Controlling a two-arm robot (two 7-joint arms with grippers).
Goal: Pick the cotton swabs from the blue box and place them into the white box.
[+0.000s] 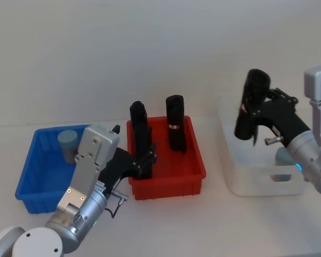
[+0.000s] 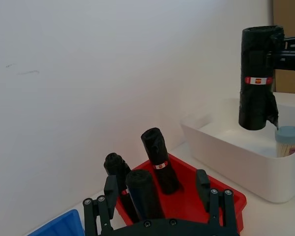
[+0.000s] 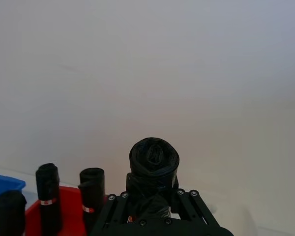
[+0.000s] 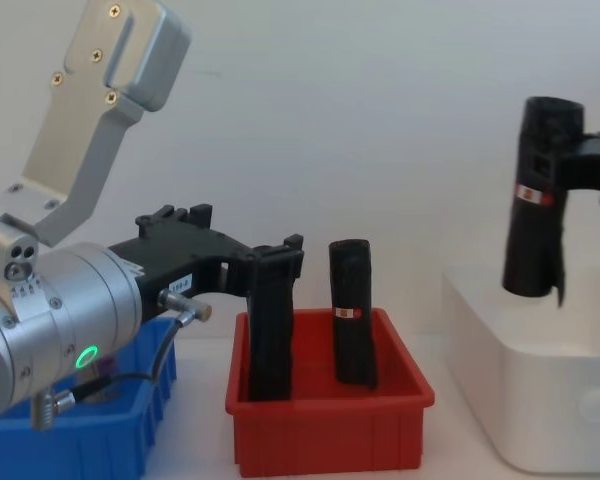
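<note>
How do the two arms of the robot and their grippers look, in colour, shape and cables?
Both arms are rounded silver-grey metal with light grey angular housings fixed by screws. The left arm carries a green light and a thin black cable, the right arm a blue light. The left gripper and the right gripper are matt black.

Blue box (image 1: 29,174), red bin (image 1: 195,160), glossy white box (image 1: 241,176), black rolls (image 1: 175,128) with red-white bands.

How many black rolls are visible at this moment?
4: three black rolls stand in the red bin, the near one between the left gripper's fingers; one held above the white box by the right gripper.
</note>
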